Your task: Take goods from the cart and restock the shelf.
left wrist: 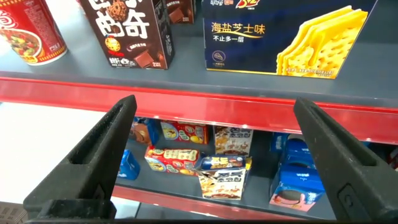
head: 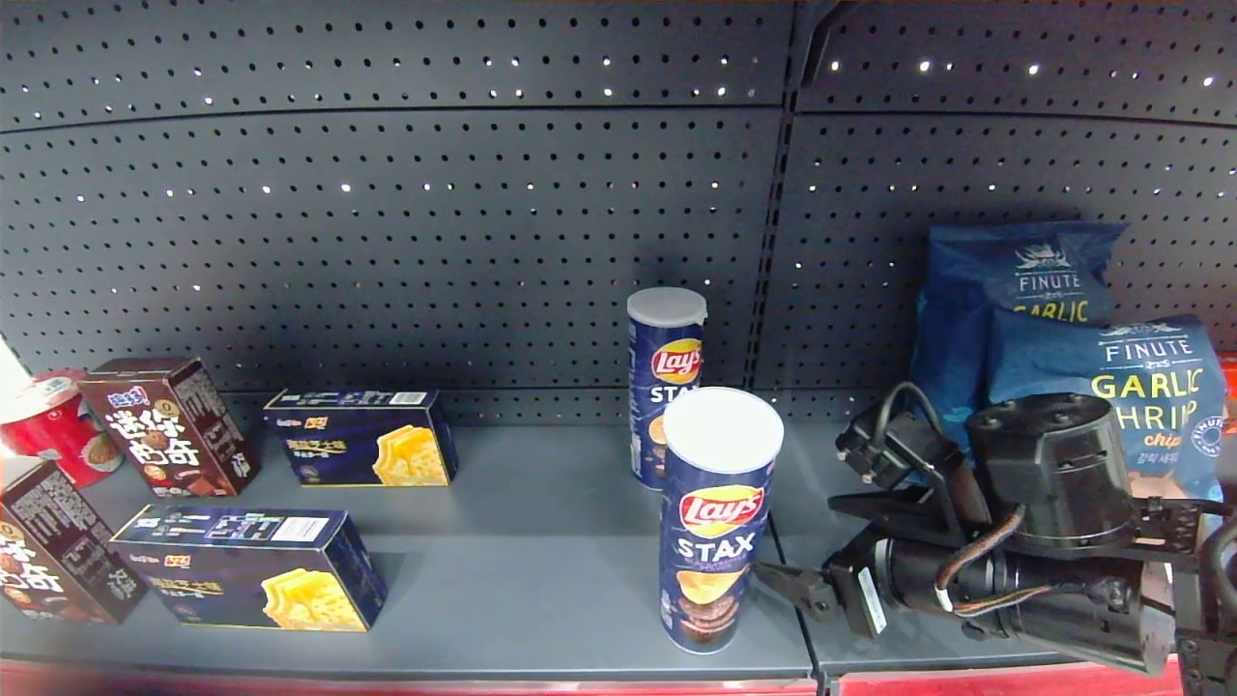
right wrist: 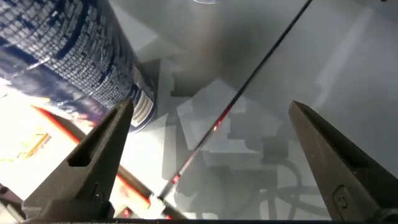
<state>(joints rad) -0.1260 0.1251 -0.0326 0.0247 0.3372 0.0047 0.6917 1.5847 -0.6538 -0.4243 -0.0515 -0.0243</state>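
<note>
Two tall blue chip cans stand mid-shelf, the front can (head: 718, 517) near the edge and the rear can (head: 665, 382) behind it. My right gripper (head: 800, 583) rests low on the shelf just right of the front can, open and holding nothing. In the right wrist view the front can (right wrist: 68, 56) stands beside one finger (right wrist: 93, 165), outside the jaws of the right gripper (right wrist: 211, 180). My left gripper (left wrist: 211, 186) hangs open and empty in front of the shelf's red front edge (left wrist: 205, 102), below a navy cracker box (left wrist: 280, 37).
Two navy cracker boxes (head: 256, 570) (head: 362, 437), brown chocolate boxes (head: 169, 423) and a red noodle cup (head: 53, 425) fill the shelf's left. Blue chip bags (head: 1111, 377) lean on the pegboard behind my right arm. Bare shelf lies between the boxes and the cans. A lower shelf (left wrist: 211, 168) holds more goods.
</note>
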